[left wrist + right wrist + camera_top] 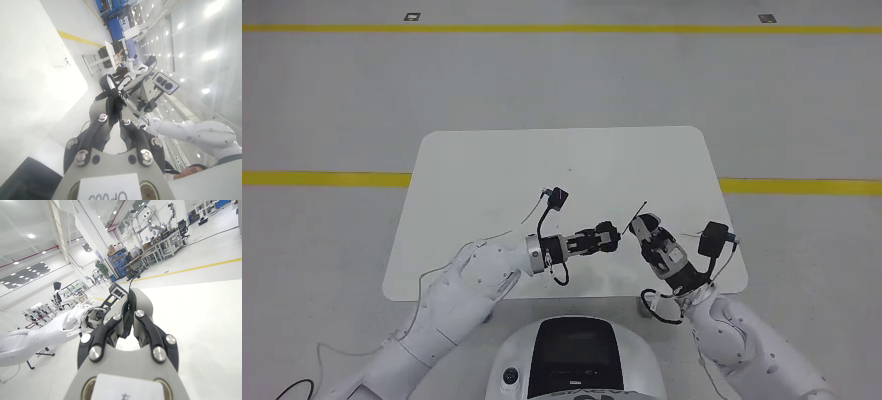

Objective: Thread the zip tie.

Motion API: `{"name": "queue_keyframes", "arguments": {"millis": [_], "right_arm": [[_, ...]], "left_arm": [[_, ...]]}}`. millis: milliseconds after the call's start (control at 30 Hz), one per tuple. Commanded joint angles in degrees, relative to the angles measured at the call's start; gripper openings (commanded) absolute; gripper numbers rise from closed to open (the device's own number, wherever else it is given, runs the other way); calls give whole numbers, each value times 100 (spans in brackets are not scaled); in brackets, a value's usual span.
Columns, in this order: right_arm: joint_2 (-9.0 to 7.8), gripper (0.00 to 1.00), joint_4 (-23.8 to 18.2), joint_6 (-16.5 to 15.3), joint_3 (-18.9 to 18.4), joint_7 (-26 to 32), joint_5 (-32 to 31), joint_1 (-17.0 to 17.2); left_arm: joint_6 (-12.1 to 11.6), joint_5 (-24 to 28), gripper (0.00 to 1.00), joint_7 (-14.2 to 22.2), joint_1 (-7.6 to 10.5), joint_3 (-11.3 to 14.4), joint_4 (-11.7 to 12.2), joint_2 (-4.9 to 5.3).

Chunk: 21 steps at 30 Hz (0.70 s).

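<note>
**Both grippers pinched on the zip tie, nose to nose**

So the left gripper (pixel 114 99) has its fingers squeezed together on the black zip tie (pixel 101 96). A short flat bit of the strap pokes out sideways just past the tips. The right gripper (pixel 130 300) is the same deal, fingers pressed together with the black strip sandwiched between the pads. From there a thin tail of the tie sticks out beyond the tips and bends a little at its end.

From the top view the two grippers point at each other and sit just beside one another, tips almost touching. The skinny tail angles away from the right one toward the far side. Both are over the near edge of the white table (pixel 542 160), about the middle of its width, with the tie held up off the surface
</note>
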State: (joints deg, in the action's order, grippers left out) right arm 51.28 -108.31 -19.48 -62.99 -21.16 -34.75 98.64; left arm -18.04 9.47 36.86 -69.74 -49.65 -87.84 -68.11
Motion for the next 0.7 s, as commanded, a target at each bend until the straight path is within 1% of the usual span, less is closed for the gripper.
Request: {"name": "queue_keyframes", "arguments": {"millis": [0,367,667], "right_arm": [[-23,0,13,0,39,-47,-3,-20],[-158,0,77,0,267,-311,-7,-173],[-250,0,111,0,377,-432,6,-236]], "left_arm": [[0,0,0,-1,0,0,0,0],[0,0,0,-1,0,0,0,0],[0,0,0,-1,0,0,0,0]]}}
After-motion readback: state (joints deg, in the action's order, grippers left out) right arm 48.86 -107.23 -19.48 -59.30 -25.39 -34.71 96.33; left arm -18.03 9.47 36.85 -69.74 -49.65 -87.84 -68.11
